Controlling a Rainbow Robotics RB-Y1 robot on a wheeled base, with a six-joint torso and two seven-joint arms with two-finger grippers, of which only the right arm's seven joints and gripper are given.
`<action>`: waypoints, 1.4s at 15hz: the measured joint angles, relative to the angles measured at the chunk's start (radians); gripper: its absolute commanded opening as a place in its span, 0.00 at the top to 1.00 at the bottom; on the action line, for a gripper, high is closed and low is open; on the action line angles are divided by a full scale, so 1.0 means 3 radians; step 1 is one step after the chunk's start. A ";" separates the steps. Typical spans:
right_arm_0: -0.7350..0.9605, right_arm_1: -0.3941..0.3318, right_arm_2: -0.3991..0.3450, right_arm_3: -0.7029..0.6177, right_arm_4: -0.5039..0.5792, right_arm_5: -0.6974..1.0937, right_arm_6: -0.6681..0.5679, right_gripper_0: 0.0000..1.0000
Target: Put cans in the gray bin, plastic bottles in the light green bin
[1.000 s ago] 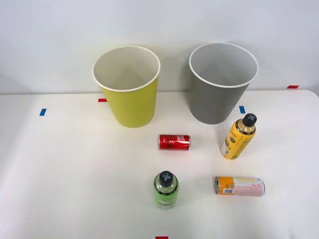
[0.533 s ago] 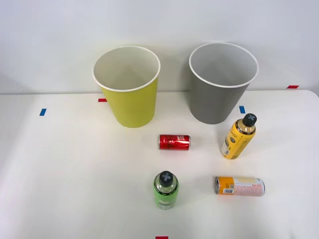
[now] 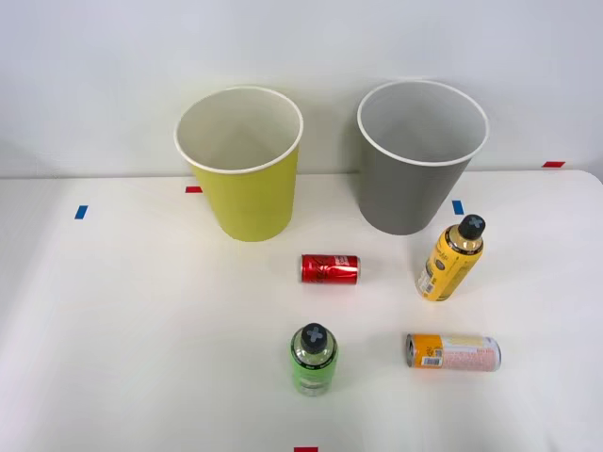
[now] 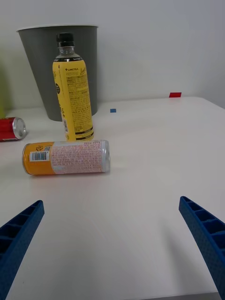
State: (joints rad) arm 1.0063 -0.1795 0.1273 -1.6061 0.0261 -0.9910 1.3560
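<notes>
Four items sit unsorted on the counter; jaws spread wide, empty. Orange-and-pink can probably goes first: close in, grip, carry to gray bin.

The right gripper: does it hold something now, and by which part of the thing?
Nothing is held. The right gripper is open above bare table, and the orange-and-pink can lies ahead of it, untouched.

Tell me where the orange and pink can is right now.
The orange-and-pink can lies on its side on the table's right half in the front view, just in front of the upright yellow bottle and right of the green bottle.
</notes>
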 measured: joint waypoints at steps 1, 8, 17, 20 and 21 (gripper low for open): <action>0.0000 0.0000 0.0000 0.0000 0.0000 0.0000 0.0000 0.00; 0.0000 0.0000 0.0000 0.0000 0.0000 0.0000 0.0000 0.00; 0.0000 0.0000 0.0000 0.0000 0.0000 0.0000 0.0000 0.00; -0.0042 0.0047 0.0023 0.0101 -0.0024 -0.0004 0.0006 0.00; -0.0041 0.0051 0.0035 0.0106 -0.0045 -0.0075 0.0021 0.00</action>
State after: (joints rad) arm 0.9941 -0.1641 0.1378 -1.5742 0.0126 -1.0136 1.3624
